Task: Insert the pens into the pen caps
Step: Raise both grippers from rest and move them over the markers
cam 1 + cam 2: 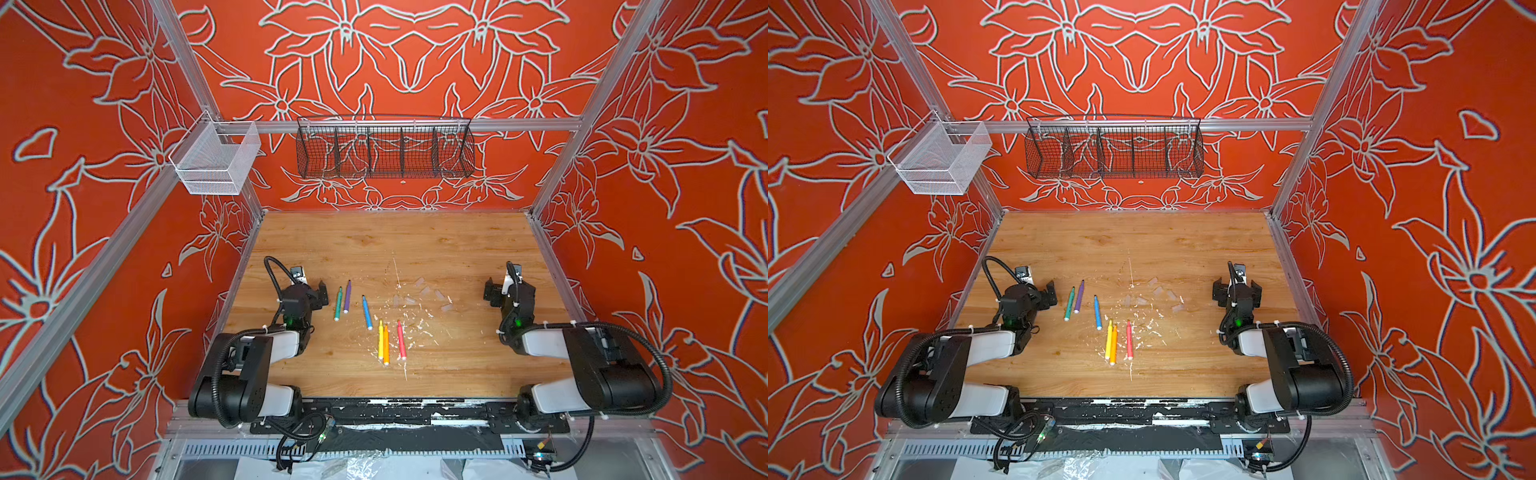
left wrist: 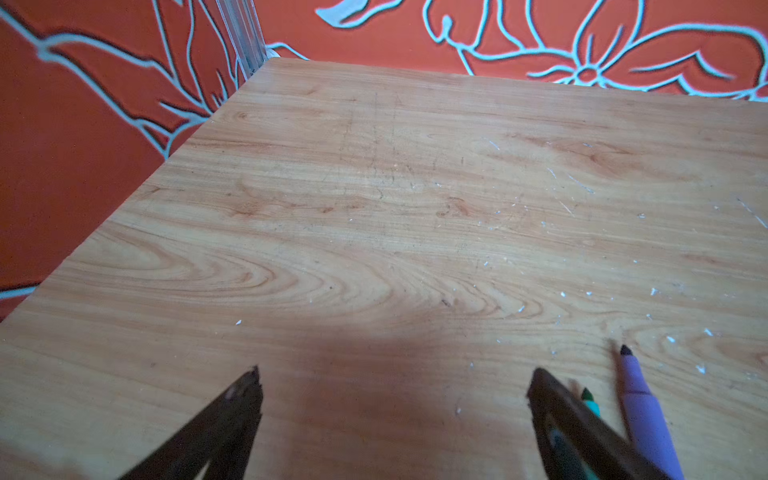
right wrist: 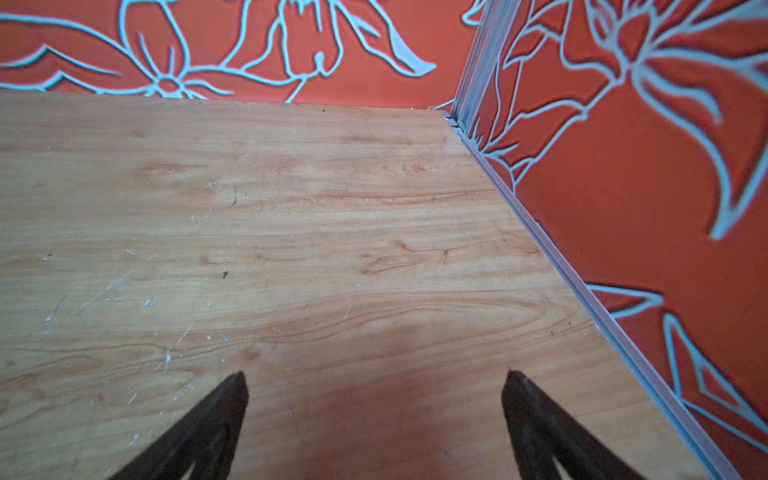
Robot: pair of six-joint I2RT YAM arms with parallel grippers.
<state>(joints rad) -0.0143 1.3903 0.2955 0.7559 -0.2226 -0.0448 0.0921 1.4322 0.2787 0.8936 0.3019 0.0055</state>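
Six pens lie on the wooden table (image 1: 374, 241) in both top views: green (image 1: 338, 304), purple (image 1: 347, 296), blue (image 1: 367, 312), yellow (image 1: 380, 340), orange (image 1: 386, 345) and pink-red (image 1: 401, 340). Several clear pen caps (image 1: 424, 291) are scattered to the right of them, among white flecks. My left gripper (image 1: 308, 287) stands open just left of the green pen, holding nothing. In the left wrist view the purple pen (image 2: 642, 411) and the green pen's tip (image 2: 590, 401) lie beside one finger of the left gripper (image 2: 395, 382). My right gripper (image 1: 509, 287) is open and empty, right of the caps.
A white mesh basket (image 1: 216, 160) hangs on the left rail and a black wire basket (image 1: 384, 149) on the back rail, both above the table. Red patterned walls and aluminium posts close in the left, back and right sides. In the right wrist view the right gripper (image 3: 376, 382) faces bare wood.
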